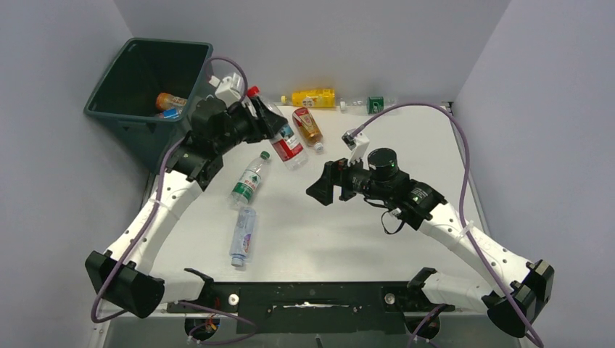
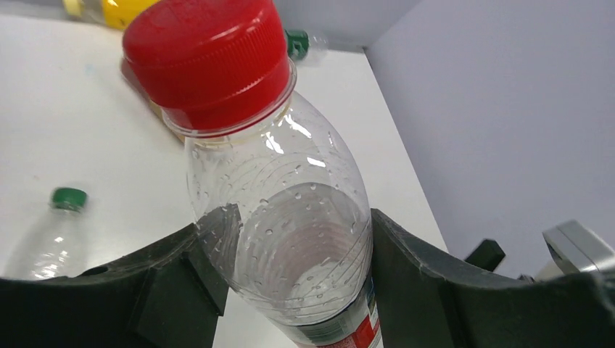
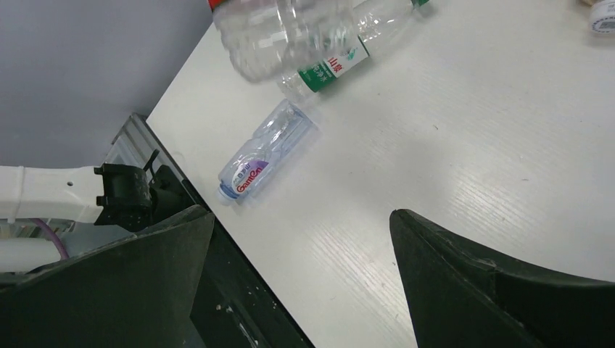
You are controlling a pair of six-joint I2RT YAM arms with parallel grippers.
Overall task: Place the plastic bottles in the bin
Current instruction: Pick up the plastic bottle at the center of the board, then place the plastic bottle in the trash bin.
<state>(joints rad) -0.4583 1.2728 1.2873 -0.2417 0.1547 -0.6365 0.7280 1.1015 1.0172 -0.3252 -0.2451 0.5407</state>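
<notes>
Right next to the bin (image 1: pixel 129 136), left hand (image 1: pixel 270 122) grips the red-capped bottle (image 2: pixel 275 188) mid-body, probably to dump it; right hand (image 3: pixel 301 217) hangs open, empty.

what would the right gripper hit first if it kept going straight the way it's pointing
likely the bare table just ahead: the open right gripper tilts down at it and nothing lies between its jaws. beyond that, the blue-labelled bottle lies nearest that line, though depth is unclear
</notes>
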